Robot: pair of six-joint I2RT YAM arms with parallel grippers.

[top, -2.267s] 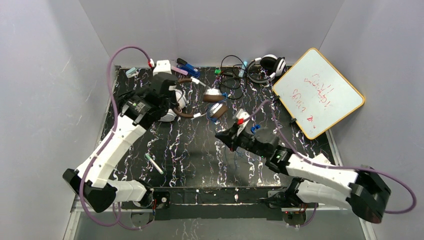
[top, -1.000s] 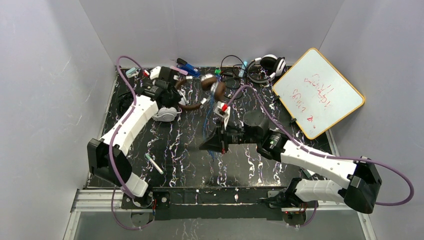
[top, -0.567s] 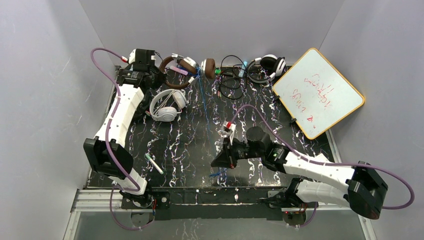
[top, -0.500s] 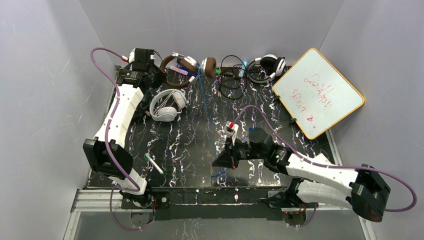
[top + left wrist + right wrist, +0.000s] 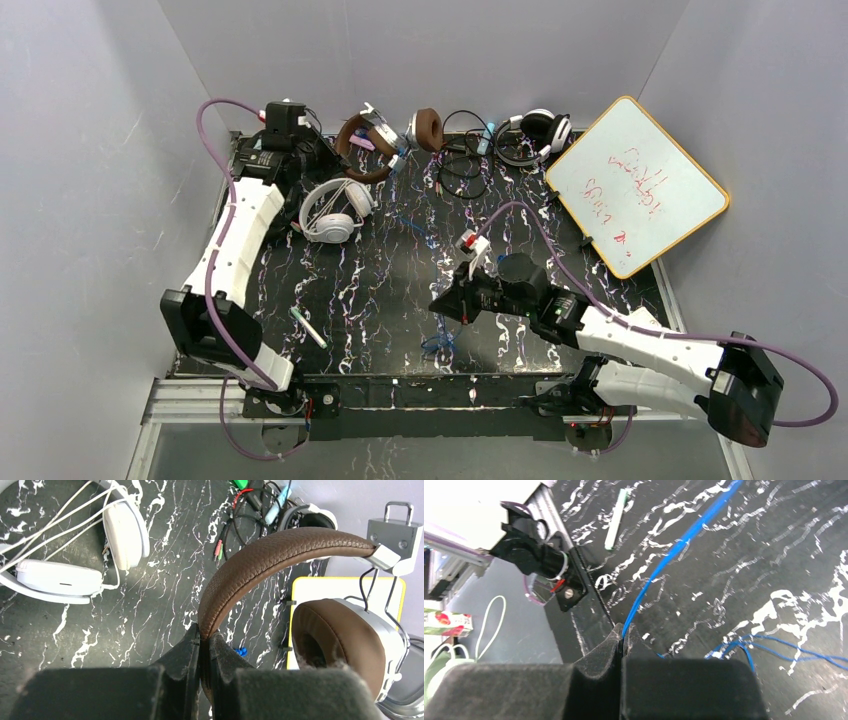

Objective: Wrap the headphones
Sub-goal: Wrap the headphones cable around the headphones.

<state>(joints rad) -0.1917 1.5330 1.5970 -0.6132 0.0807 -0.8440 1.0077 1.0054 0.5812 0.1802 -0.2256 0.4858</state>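
Note:
My left gripper (image 5: 204,636) is shut on the brown leather headband (image 5: 260,560) of the brown headphones (image 5: 385,138), held up at the back left of the table; a brown ear cup (image 5: 332,645) hangs to the right. My right gripper (image 5: 624,630) is shut on the thin blue cord (image 5: 674,552) of these headphones, low over the table's front middle (image 5: 443,302). Loose blue cord loops (image 5: 438,345) lie on the table below it. The white headphones (image 5: 333,211) lie flat at the left. The black-and-white headphones (image 5: 535,131) with black cords lie at the back.
A whiteboard with a yellow frame (image 5: 636,185) leans at the back right. A white-green marker (image 5: 309,327) lies at the front left. Small pens and plugs (image 5: 438,144) lie at the back edge. The table (image 5: 350,290) is black marble-patterned, with grey walls around.
My left gripper carried the brown headphones toward the back. My right gripper pulled the blue cord toward the front; the cord slackened.

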